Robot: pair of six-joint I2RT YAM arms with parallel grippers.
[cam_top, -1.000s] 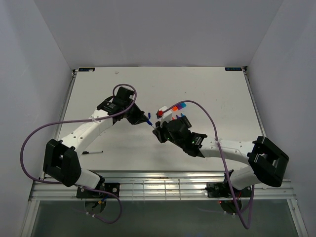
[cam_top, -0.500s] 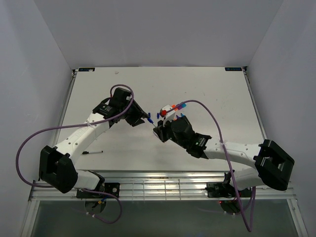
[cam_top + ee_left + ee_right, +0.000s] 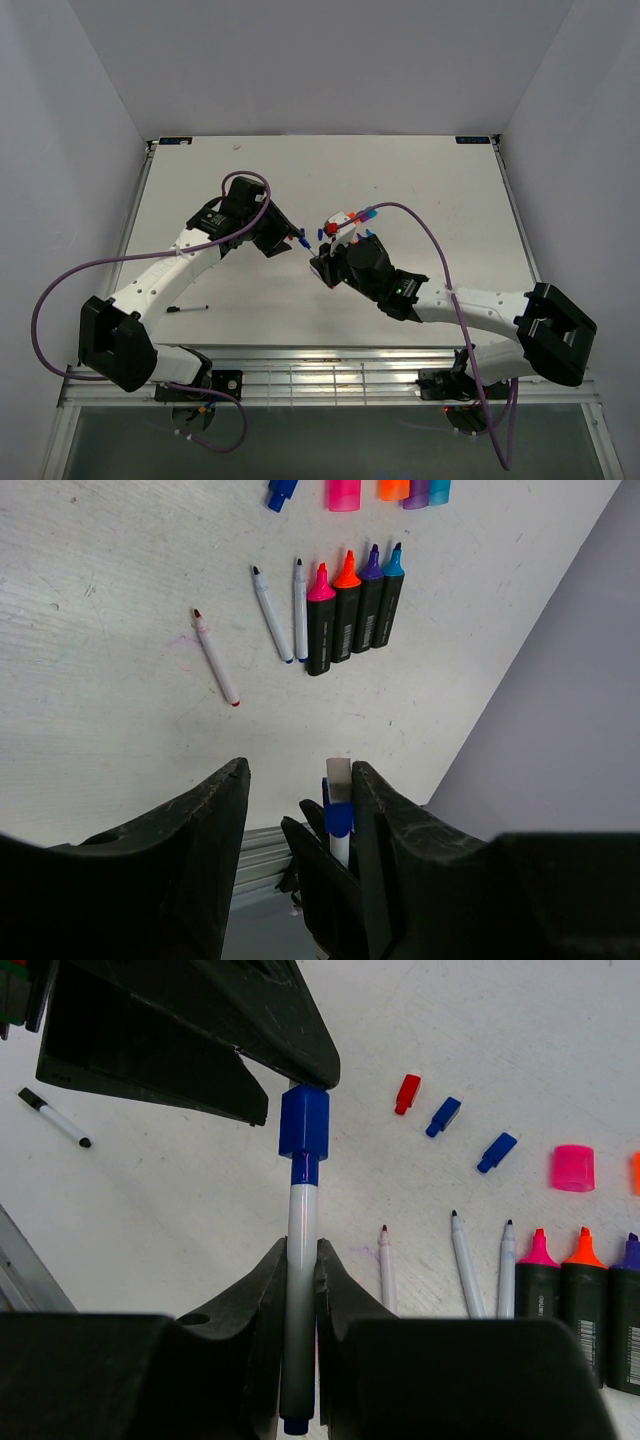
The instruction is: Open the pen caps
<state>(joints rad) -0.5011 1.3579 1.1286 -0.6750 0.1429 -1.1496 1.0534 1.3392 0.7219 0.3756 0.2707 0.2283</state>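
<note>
The right hand [image 3: 301,1260] is closed narrow on the barrel of a white pen [image 3: 302,1205]. It grips low, so the blue cap [image 3: 303,1120] stands clear above its fingers. I read that hold as an anchor: the body is pinned so the other arm can take the cap.

In the right wrist view the pen's long axis runs straight from 6 to 12 o'clock, with the cap end at 12. From overhead the pen is held up over the middle of the desk [image 3: 420,180], and its cap end aims toward roughly 11 o'clock, at the left hand [image 3: 300,780].

The left hand's jaws stand wide. The cap sits in the gap between them, close to the finger on the 3 o'clock side in the left wrist view. Whether that finger actually touches the cap I cannot tell, as the dark plastic hides the contact line. I judge the cap not yet gripped and still seated on the pen. The next move would be to close on it and pull along the pen's axis.

Between 1 and 3 o'clock of the held pen, a red cap [image 3: 407,1093] and a pink cap [image 3: 573,1167] lie loose on the desk. Near them a row of black markers [image 3: 540,1290] lies with bare tips pointing to 12, so these look already opened.
</note>
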